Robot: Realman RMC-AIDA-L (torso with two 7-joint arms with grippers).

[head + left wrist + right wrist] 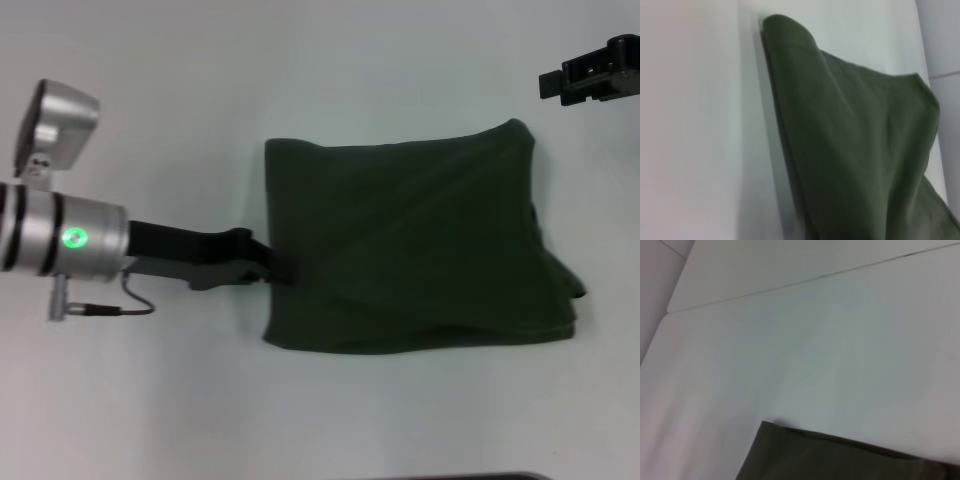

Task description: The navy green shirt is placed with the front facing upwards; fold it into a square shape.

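Already the dark olive-green cotton shirt lies folded into a rough rectangle on the pale table, its right edge bulging unevenly with loose layers. The left gripper, black-fingered on a silver wrist, sits at the shirt's left edge, apparently pinching the fabric there, though whether it is truly clenched I cannot tell. The right gripper hangs apart, beyond the far right corner; its fingers cannot be judged. Likely a last fold or tidying is in hand; next, squaring the ragged right edge.
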